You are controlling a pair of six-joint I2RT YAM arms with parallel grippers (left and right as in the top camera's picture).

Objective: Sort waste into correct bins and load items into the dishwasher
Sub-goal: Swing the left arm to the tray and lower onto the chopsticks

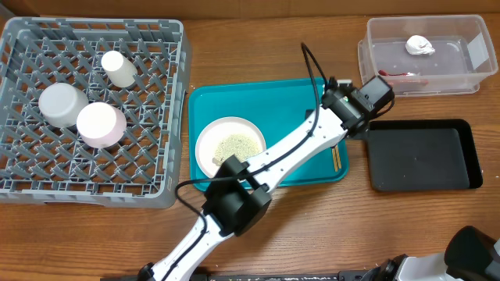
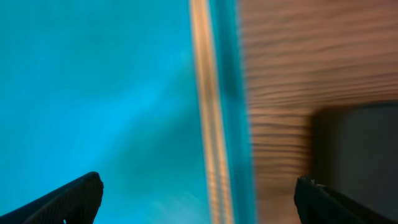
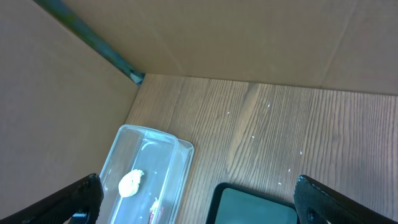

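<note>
The left arm reaches across the teal tray in the middle of the table. Its left end effector hangs low over the tray's right edge with the jaws spread wide and nothing between them. Right under it, in the wrist view, the chopsticks lie along the inside of the tray's right wall, blurred, so I can't say whether the fingers touch the tray floor.

The plate sits in the tray too, left of the arm, with the rice bits heaped in its middle.

At the far left, the rack holds the cup near the back. In front of it is an upturned bowl with a second bowl touching it.

Back right, the clear tub holds the paper wad and the red wrapper. The black tray lies in front of the tub, just right of the teal tray.

The right end effector is released and grasps nothing. It is up off the table, facing the tub and a cardboard wall behind it.
</note>
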